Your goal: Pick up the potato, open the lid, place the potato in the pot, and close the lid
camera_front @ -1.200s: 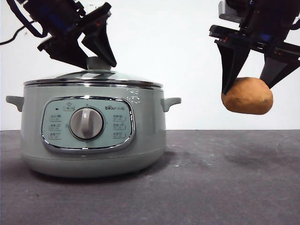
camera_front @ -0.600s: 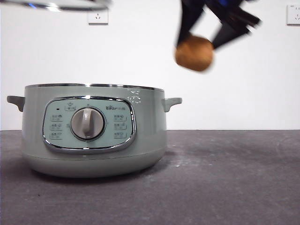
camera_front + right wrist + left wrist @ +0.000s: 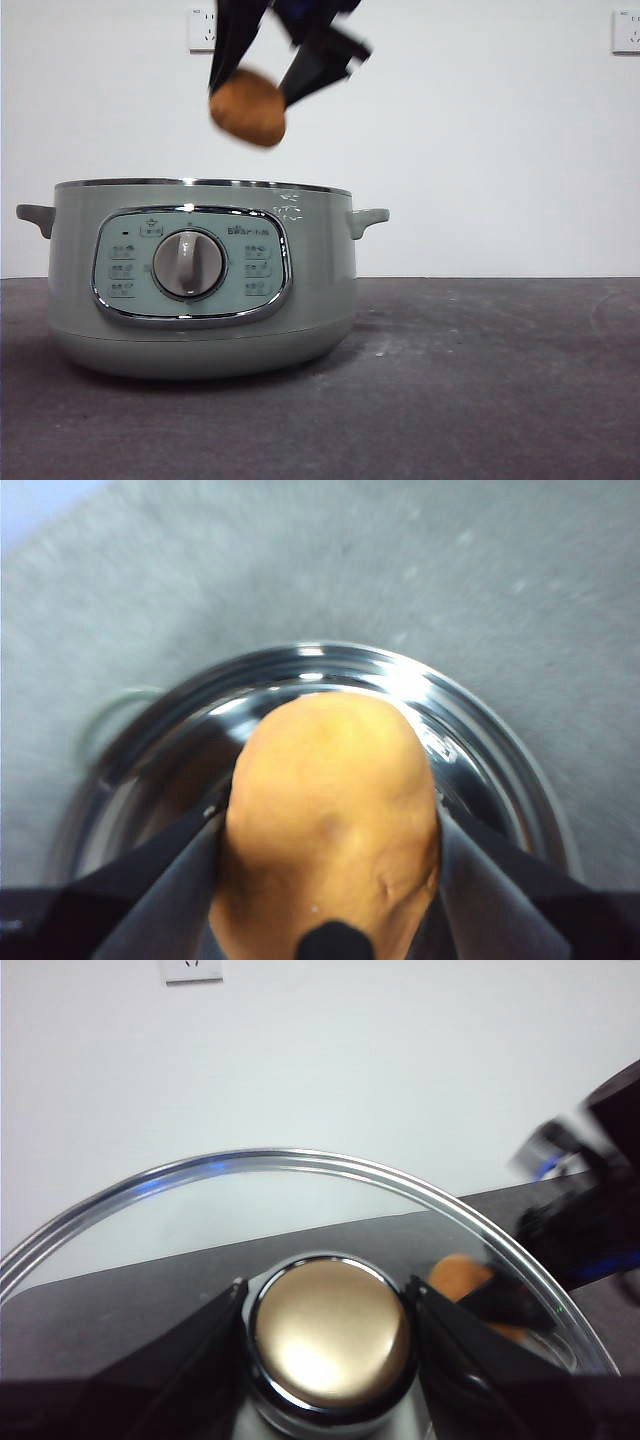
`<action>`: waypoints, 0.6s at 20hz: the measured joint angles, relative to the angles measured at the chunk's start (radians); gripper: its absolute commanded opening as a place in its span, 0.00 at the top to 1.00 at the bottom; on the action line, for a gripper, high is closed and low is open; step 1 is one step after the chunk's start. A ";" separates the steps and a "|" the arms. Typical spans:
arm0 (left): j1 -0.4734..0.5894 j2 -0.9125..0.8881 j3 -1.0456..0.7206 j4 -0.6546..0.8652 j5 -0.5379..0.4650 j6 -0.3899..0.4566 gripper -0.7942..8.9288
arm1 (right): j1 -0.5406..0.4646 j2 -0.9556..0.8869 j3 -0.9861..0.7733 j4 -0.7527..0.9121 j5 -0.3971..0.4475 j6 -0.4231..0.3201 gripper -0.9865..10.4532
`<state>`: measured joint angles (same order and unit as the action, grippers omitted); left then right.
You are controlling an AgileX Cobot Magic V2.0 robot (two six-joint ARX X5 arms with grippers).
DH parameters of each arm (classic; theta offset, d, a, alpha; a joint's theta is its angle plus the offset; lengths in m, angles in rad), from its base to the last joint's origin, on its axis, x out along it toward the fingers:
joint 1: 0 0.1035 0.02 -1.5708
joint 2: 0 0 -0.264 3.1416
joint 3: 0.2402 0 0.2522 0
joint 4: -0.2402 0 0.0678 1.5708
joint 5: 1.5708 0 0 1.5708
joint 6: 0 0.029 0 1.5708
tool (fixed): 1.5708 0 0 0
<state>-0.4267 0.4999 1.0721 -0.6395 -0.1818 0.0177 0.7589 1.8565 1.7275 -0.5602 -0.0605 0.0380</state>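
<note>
The pale green pot stands open at the left of the table, its shiny steel inside showing in the right wrist view. My right gripper comes down from above, shut on the orange-brown potato, which hangs over the pot's opening without touching it. In the right wrist view the potato fills the space between the jaws. My left gripper is shut on the knob of the glass lid, held up in the air and out of the front view.
The pot's control panel with a grey dial faces the camera, and a small handle sticks out on each side. Dark table surface stretches to the right of the pot. A white wall with sockets stands behind.
The lid has been lifted off the pot and up out of the front view. The right gripper has carried the potato up and leftward, from beside the pot to above its opening.
</note>
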 measured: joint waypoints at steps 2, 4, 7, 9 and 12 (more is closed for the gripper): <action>0.000 0.004 0.000 -0.030 0.000 0.000 0.93 | 0.001 0.092 0.050 -0.004 -0.019 -0.021 0.91; 0.000 0.011 0.000 -0.062 0.000 0.000 0.93 | 0.003 0.159 0.076 -0.005 -0.019 -0.039 0.91; 0.000 0.012 0.000 -0.071 0.001 0.000 0.93 | 0.006 0.206 0.077 -0.010 -0.040 -0.054 0.91; 0.000 0.010 0.000 -0.071 0.000 0.000 0.93 | 0.006 0.220 0.077 -0.033 -0.043 -0.061 0.91; 0.000 0.009 0.000 -0.071 0.001 -0.001 0.93 | 0.007 0.222 0.077 -0.068 -0.044 -0.077 0.91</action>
<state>-0.4267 0.5091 1.0718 -0.7101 -0.1810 0.0170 0.7658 2.0785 1.8050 -0.6277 -0.1047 -0.0395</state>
